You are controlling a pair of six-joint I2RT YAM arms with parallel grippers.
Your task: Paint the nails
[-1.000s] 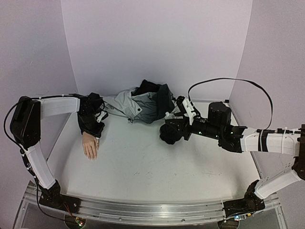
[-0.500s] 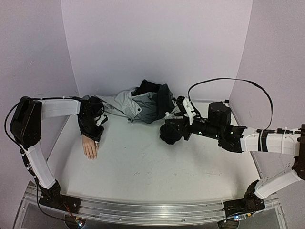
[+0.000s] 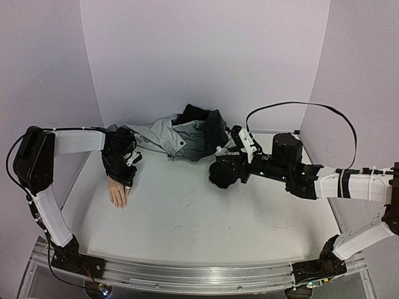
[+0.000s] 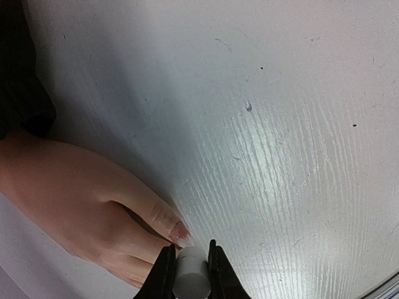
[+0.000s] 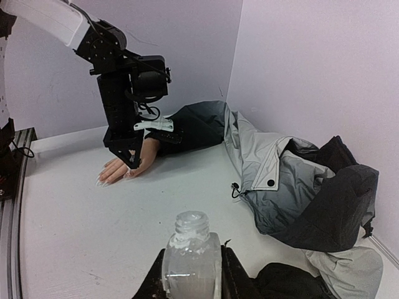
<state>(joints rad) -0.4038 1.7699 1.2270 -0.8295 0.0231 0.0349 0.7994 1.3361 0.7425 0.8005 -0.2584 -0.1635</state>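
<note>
Pale mannequin hand lies flat at the left of the worktop, fingers pointing toward the frame's bottom. Left hand hangs upright over it, pinching a white cylinder just beside one of the nails; right hand, stretched level, pinches the clear bottle.
</note>
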